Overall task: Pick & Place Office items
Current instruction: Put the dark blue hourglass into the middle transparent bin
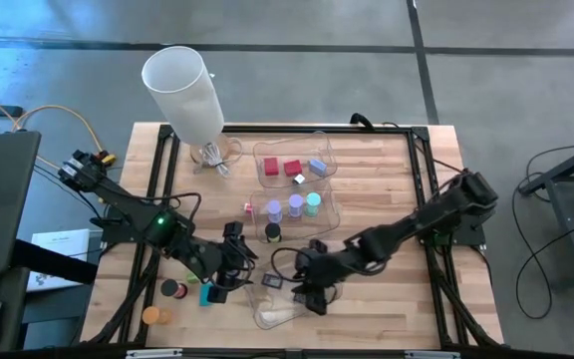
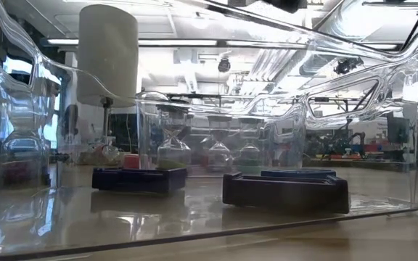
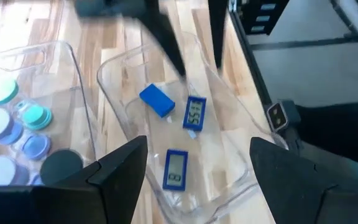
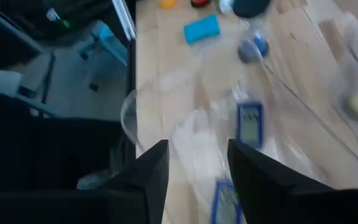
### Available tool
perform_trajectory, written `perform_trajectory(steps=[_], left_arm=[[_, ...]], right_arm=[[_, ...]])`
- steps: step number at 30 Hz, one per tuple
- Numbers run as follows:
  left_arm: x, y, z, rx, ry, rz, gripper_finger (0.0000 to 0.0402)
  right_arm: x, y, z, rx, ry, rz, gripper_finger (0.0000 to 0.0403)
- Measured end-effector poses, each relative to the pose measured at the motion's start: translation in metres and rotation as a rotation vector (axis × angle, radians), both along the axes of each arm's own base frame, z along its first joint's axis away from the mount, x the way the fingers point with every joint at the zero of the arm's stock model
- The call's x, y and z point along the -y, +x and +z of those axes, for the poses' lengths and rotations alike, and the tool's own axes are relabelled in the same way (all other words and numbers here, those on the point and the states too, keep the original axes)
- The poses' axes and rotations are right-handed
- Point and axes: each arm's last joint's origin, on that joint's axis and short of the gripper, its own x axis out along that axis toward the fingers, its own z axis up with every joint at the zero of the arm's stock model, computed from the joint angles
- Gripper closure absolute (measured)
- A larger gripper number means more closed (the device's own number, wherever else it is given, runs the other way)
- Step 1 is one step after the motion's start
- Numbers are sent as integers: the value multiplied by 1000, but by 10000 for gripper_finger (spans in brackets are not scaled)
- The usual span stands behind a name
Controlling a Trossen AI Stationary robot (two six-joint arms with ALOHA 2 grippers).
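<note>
A wooden worktop (image 1: 387,199) fills the overhead view, with a tall white cylinder (image 1: 185,88) standing upright at its far left corner. Two dark arms meet near the front edge. The left gripper (image 1: 235,261) hovers beside a clear tray (image 1: 279,311) at the front, its fingers (image 3: 120,171) spread wide and holding nothing. The right gripper (image 1: 312,289) hangs over the same tray's other side; its fingers (image 4: 157,165) stand apart with a gap between them, empty.

Behind them sit two more clear trays — the far tray (image 1: 319,150) holds a red block (image 1: 271,166), a pink-red block (image 1: 293,168) and a pale blue block (image 1: 317,167); the middle tray (image 1: 332,204) holds two lilac cylinders (image 1: 274,209) and a teal one (image 1: 313,203), with a black-topped cylinder (image 1: 272,232) at its near corner.

Inside the front tray, the left wrist view shows a blue block (image 3: 157,101) and two flat blue rectangles (image 3: 194,113) with pale display faces, lying apart from one another. From table height their dark undersides (image 2: 285,192) show through warped clear plastic, which distorts everything behind.

Loose on the boards left of the tray: a black cylinder (image 1: 170,288), a teal piece (image 1: 205,295) and an orange cylinder (image 1: 151,316). A small dark rectangle (image 1: 271,282) between the grippers is hard to make out.
</note>
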Motion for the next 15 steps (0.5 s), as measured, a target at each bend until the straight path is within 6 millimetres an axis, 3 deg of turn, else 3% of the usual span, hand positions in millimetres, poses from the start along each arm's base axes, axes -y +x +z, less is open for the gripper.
perform_trajectory(steps=[9,15], left_arm=[[-2,-17,10,-2,-37,-14,125],[-2,-34,19,2,-89,-21,125]], right_arm=[[-6,-48,17,-198,32,-120,294],[-33,-75,27,-182,46,-56,329]])
